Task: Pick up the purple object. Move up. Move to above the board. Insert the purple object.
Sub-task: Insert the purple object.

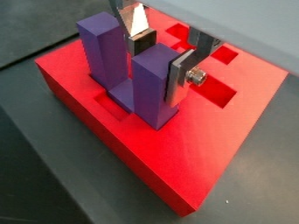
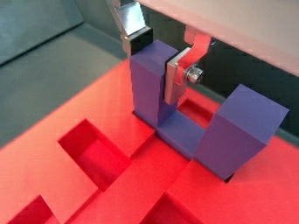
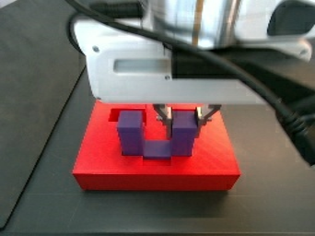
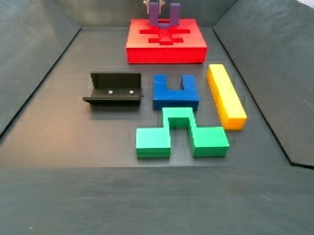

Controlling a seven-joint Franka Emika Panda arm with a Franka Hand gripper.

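Observation:
The purple object (image 1: 152, 87) stands upright on the board (image 1: 216, 153), its base bar down in a dark red recess and both prongs pointing up. It also shows in the wrist view (image 2: 152, 83) and both side views (image 3: 147, 136) (image 4: 163, 13). My gripper (image 1: 162, 59) comes from above and is shut on one prong, a silver finger plate (image 1: 183, 74) flat on one side and a dark pad on the opposite side. The other prong (image 2: 243, 127) is free. The board is a large red slab (image 3: 123, 171) at the far end of the floor (image 4: 166, 50).
In a side view, the fixture (image 4: 113, 90) stands on the grey floor in front of the board. Beside it lie a blue U-shaped block (image 4: 175, 92), a yellow bar (image 4: 225, 94) and a green block (image 4: 181, 131).

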